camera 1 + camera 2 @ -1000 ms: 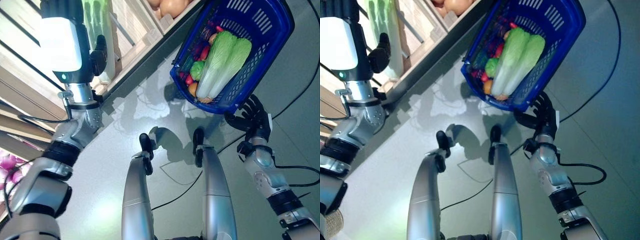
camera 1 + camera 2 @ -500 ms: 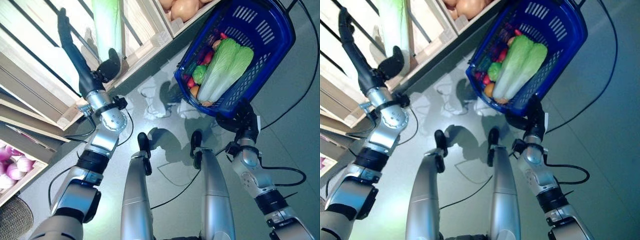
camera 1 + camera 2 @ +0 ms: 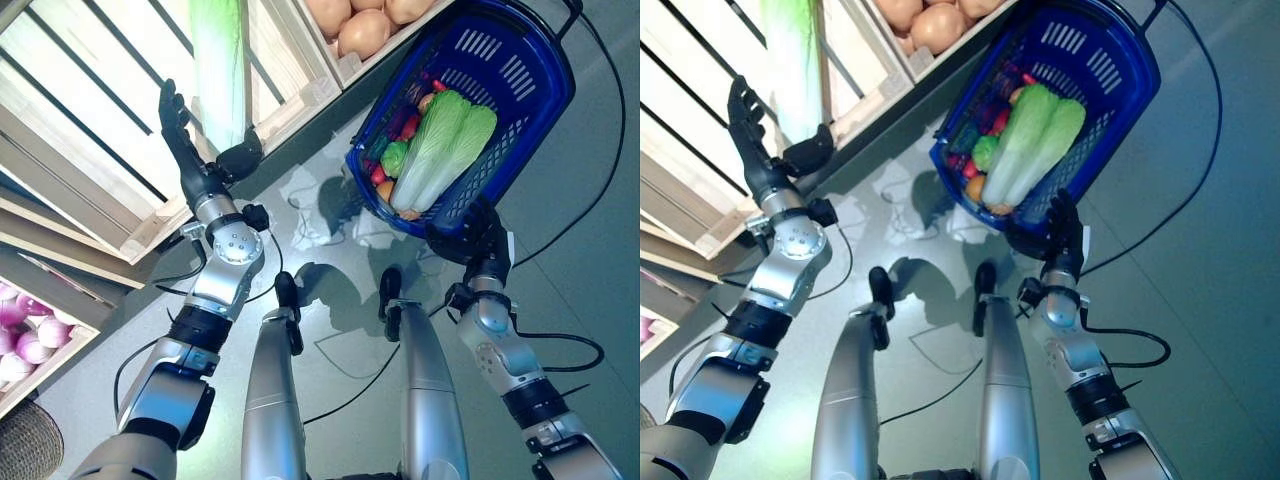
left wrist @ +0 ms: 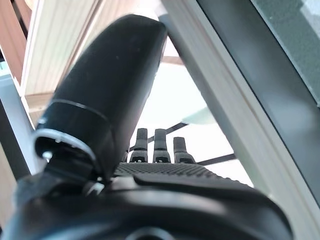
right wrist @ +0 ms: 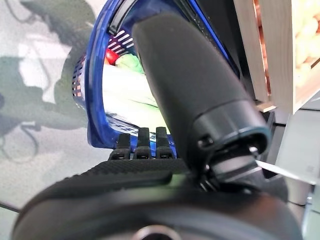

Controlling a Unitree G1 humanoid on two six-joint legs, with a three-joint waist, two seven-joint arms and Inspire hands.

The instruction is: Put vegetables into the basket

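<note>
The blue plastic basket (image 3: pixel 540 60) stands on the floor beside the wooden stand. In it lie two pale green cabbages (image 3: pixel 440 140), a small green vegetable (image 3: pixel 396 155), and red, purple and orange pieces. My left hand (image 3: pixel 190 150) is open and empty, fingers straight, lowered over the stand's slatted crate (image 3: pixel 120 190), inside its front edge, just beside a long green-and-white cabbage (image 3: pixel 220 70) lying there. My right hand (image 3: pixel 480 235) is open at the basket's near rim, fingers straight; the basket's rim also shows in the right wrist view (image 5: pixel 95 90).
The wooden stand (image 3: pixel 60 120) with slatted crates runs along the left and top. A black cable (image 3: pixel 600 160) lies on the grey floor right of the basket. A wicker object (image 3: pixel 25 440) sits at the lower left.
My left hand has turned and come down from higher above the crate; it now sits lower, over the crate's inside, beside the cabbage. The right hand stays at the basket's rim.
</note>
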